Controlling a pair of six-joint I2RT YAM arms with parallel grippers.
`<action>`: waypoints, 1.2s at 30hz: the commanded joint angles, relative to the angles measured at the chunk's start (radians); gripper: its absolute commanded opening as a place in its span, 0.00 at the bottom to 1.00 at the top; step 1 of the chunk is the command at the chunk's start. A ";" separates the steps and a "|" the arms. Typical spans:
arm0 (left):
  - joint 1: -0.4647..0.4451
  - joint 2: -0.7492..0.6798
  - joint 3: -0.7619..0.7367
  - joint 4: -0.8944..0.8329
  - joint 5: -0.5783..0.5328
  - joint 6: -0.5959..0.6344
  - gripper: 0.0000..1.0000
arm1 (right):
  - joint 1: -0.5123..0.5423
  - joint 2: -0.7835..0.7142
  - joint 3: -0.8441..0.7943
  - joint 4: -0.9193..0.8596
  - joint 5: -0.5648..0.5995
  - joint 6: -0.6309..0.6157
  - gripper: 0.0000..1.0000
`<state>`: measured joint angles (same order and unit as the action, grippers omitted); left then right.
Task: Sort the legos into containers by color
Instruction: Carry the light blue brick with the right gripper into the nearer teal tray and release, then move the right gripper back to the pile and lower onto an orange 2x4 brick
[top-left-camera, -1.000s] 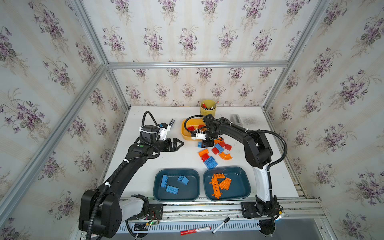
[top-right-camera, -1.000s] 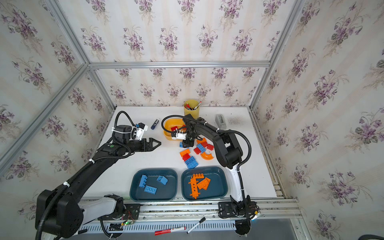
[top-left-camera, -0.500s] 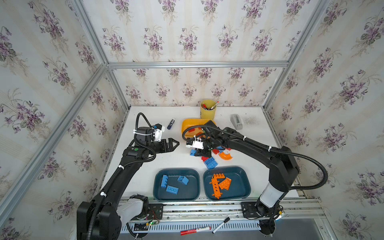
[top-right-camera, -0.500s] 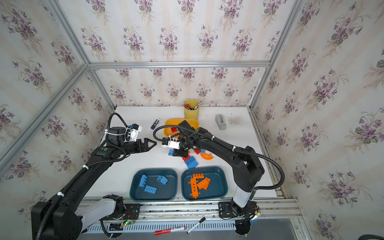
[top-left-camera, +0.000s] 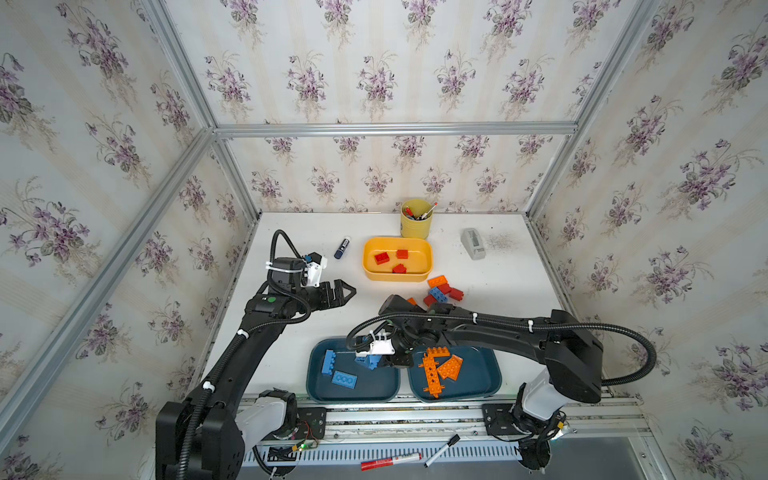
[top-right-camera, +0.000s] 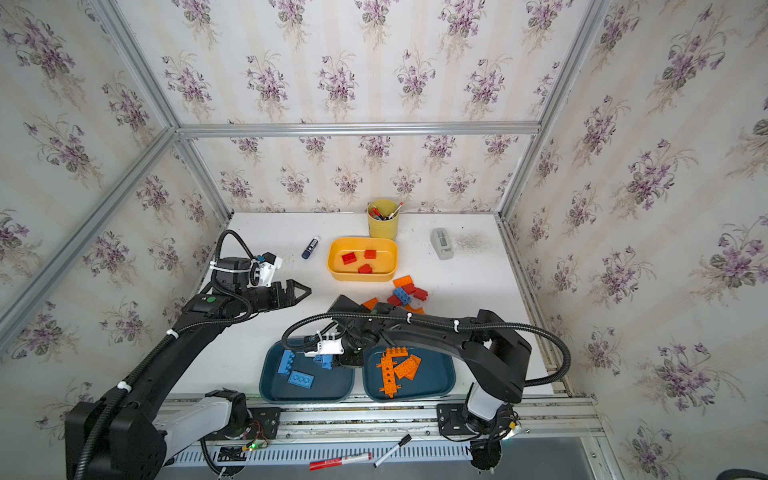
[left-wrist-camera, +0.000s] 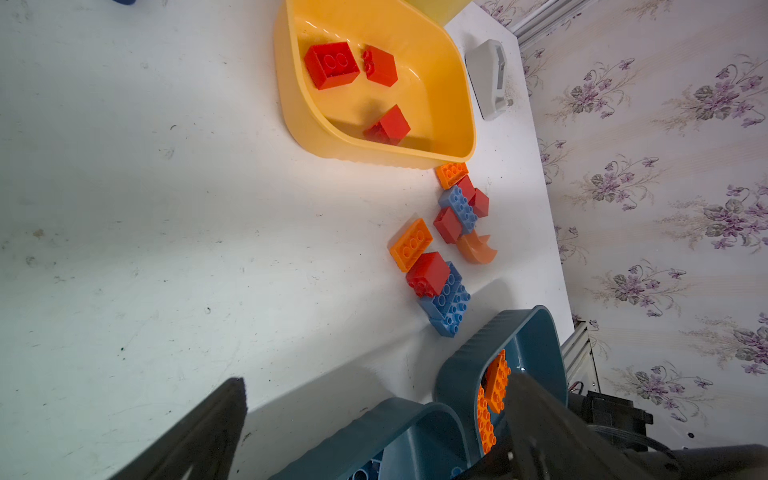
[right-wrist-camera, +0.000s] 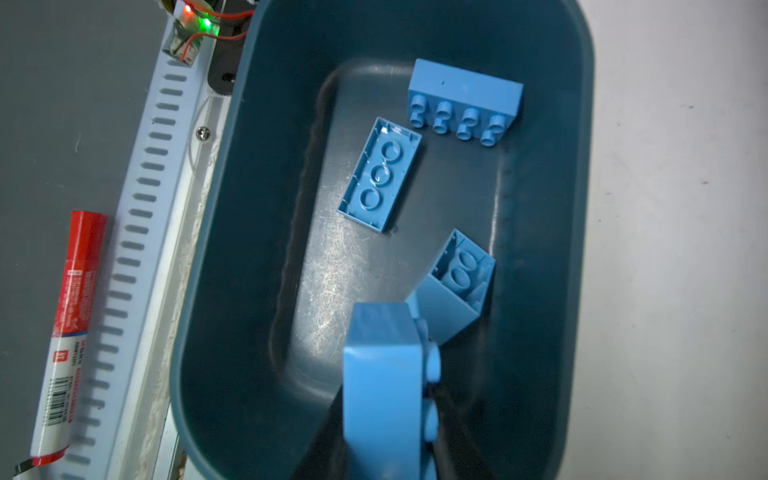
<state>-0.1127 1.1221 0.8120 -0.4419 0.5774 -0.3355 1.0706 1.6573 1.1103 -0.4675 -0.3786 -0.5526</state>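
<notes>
- Since last look: right gripper (top-left-camera: 374, 360) swung off the loose pile (top-left-camera: 440, 293). It's now over the left teal tub (top-left-camera: 374, 388), clamped on a blue brick (right-wrist-camera: 384, 386) (hanging above the tub floor).
- In that tub: three blue bricks (right-wrist-camera: 380, 174) lying flat or tipped.
- Just beside it, right teal tub (top-left-camera: 478, 374): orange pieces (top-left-camera: 440, 365) only.
- Barely shifted: left gripper (top-left-camera: 347, 291), fingers spread wide, empty, above bare table (top-left-camera: 328, 320).
- Further back, the pile: red, blue and orange bricks mixed.
- Behind that, yellow tub (top-left-camera: 424, 254) holding three red bricks (top-left-camera: 381, 257).
</notes>
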 joint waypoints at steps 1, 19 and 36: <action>0.000 0.001 -0.003 0.000 0.015 0.005 0.99 | 0.011 0.020 0.010 0.039 0.021 0.009 0.32; 0.001 0.017 0.008 0.002 0.049 0.007 0.99 | -0.270 -0.149 -0.009 0.015 0.100 0.034 0.69; 0.000 0.015 0.011 0.000 0.051 0.018 0.99 | -0.441 0.226 0.283 -0.148 0.235 -0.235 0.69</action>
<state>-0.1123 1.1400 0.8158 -0.4419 0.6140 -0.3340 0.6353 1.8454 1.3502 -0.5671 -0.1558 -0.7322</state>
